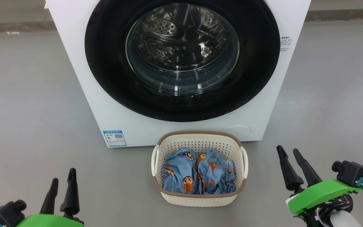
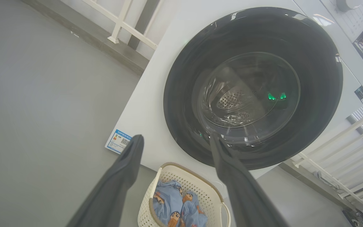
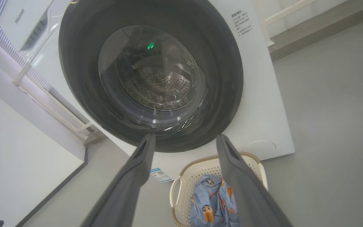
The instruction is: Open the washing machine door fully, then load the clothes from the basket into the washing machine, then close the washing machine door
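Nearest, lower left of the head view: left gripper (image 1: 63, 175), fingers apart, nothing between them. Lower right: right gripper (image 1: 287, 149), likewise spread wide and empty, a little higher in frame. Both well short of any task item.

Bottom centre, on the grey floor (image 1: 27, 110): the basket (image 1: 200, 199), with the clothes (image 1: 197, 173) bunched inside, below the rim. Just beside the front of the washing machine (image 1: 74, 69), perhaps touching; cannot tell.

Farther, upper centre: the washing machine door (image 1: 106, 63), shut flush against the white front, drum visible through the glass. No handle or recess made out from here.

Likely troubles, as a judgement:
- Slipping off the glossy black rim when prying, with no obvious purchase for long thin fingers.
- Pulling at the hinge side by mistake and straining the door.
- Standing an arm in the swing path and blocking a full opening.
- Nudging the basket while rolling closer, given so little room under the door.
- Later, snagging or dropping trailing cloth at the door opening, or trapping a fold at closing.
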### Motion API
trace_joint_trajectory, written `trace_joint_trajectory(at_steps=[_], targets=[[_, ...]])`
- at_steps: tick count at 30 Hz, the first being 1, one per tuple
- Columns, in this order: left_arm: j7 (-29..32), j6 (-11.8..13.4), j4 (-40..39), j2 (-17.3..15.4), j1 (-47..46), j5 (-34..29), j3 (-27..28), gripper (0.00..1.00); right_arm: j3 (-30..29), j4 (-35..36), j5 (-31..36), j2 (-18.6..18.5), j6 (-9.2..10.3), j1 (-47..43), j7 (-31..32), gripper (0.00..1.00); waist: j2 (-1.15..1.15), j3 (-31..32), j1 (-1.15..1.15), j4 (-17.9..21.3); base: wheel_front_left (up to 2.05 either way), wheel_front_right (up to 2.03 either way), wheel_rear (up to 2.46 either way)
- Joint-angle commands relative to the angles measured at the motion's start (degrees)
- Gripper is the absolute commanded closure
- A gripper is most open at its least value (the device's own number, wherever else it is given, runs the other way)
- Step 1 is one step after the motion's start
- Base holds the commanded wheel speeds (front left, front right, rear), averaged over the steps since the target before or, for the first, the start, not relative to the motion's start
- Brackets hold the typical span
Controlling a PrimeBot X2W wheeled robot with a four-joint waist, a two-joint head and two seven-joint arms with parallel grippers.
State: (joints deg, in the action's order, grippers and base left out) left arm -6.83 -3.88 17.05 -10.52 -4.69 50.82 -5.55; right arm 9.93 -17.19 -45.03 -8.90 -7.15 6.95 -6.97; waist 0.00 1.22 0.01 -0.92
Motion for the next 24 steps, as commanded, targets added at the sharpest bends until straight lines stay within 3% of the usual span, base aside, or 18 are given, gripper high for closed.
trace_joint_trajectory(at_steps=[1,24], targets=[[-1.09,0.27,-0.77,-1.92,-2.74,-1.91,0.85,0.00,1.57,1.36,2.50,-0.87,-0.23,2.90,-1.06,0.00,0.00,0.09,0.00,-0.01,0.00,0.00,0.00],[-4.88,1.07,-0.14,-4.11,-3.94,-13.93,-1.32,0.00,6.58,1.63,16.22,-3.25,-0.29,4.60,-4.79,0.00,0.00,1.20,0.00,-0.40,0.00,0.00,0.00]])
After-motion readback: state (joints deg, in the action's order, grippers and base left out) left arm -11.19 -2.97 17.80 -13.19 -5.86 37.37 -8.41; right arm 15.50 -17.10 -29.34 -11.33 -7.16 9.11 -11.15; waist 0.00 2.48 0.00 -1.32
